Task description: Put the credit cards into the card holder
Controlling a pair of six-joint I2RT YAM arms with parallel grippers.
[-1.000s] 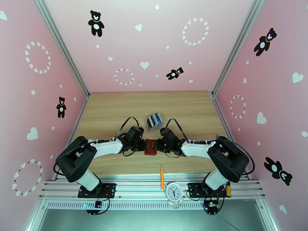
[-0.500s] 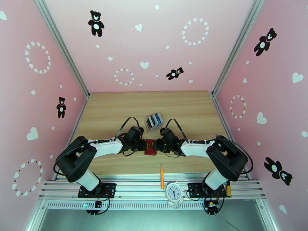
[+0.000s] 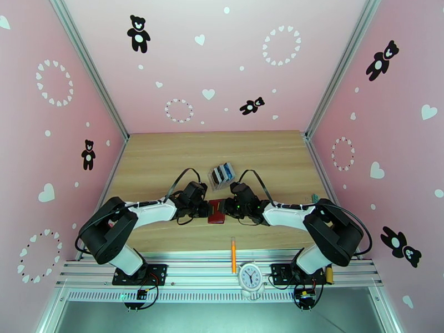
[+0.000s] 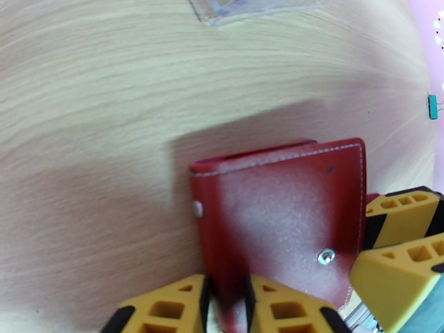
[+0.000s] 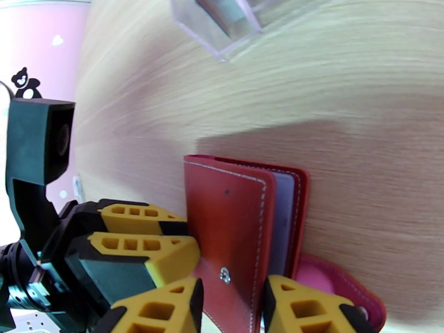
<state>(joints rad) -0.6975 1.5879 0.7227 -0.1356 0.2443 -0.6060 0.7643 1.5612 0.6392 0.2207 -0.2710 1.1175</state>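
Meeting at mid-table, both arms reach inward to the card holder (image 3: pixel 217 213). It sits on the table (image 3: pixel 166 162) just in front of a clear rack (image 3: pixel 213 177).

Rack contents: credit cards (image 3: pixel 223 172) standing upright in the slots, blue, dark and white ones.

Card holder: red and partly open, with the front cover raised off the greyish inner pockets. Its snap tab (image 5: pixel 344 295) lies flat on the wood beside it.

Right end effector (image 5: pixel 233 298): fingers open astride the raised cover near the snap stud.

Left end effector (image 4: pixel 227 299): fingers straddle the holder's edge from the left side, red leather filling the gap. I cannot tell whether it is pinching or let go.

Fingers of the two end effectors sit just beside each other at the holder.

An orange pencil (image 3: pixel 233 253) and a small white clock (image 3: pixel 250 276) are at the near edge, well apart from the holder.
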